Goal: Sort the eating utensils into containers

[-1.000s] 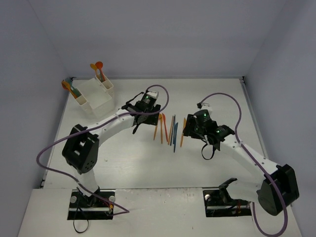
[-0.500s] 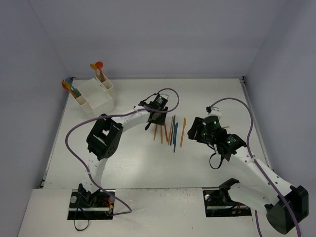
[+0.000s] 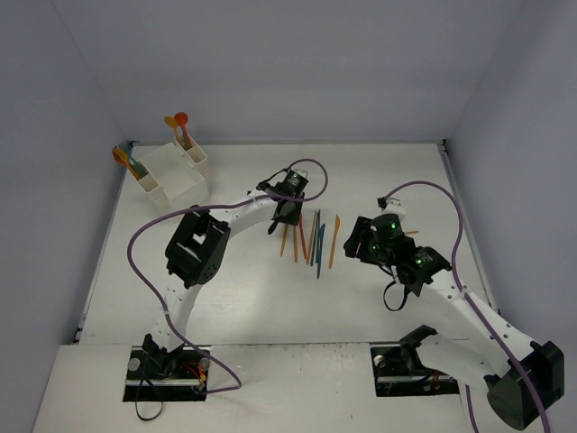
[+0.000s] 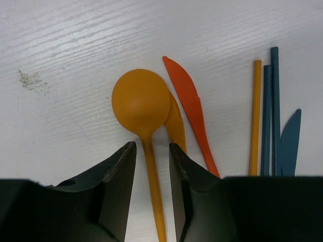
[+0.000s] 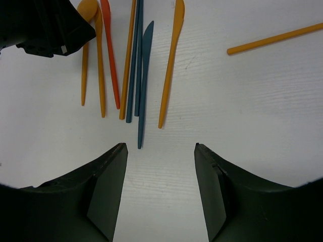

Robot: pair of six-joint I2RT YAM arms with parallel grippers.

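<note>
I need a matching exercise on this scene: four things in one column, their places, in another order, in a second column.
1 orange spoon
2 red knife
3 containers
4 lone orange utensil

A far left corner of the table
B handle between the jaws of the left gripper
C alone, right of the row
D in the row, near the spoon's bowl

Pairs: 1-B, 2-D, 3-A, 4-C

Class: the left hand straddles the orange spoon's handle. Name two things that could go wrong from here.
1. The orange knife lies tucked against the orange spoon, beside one finger of the left hand; it may get pinched or dragged along.
2. The thin handle lies flat on the table; it could slip free.
</note>
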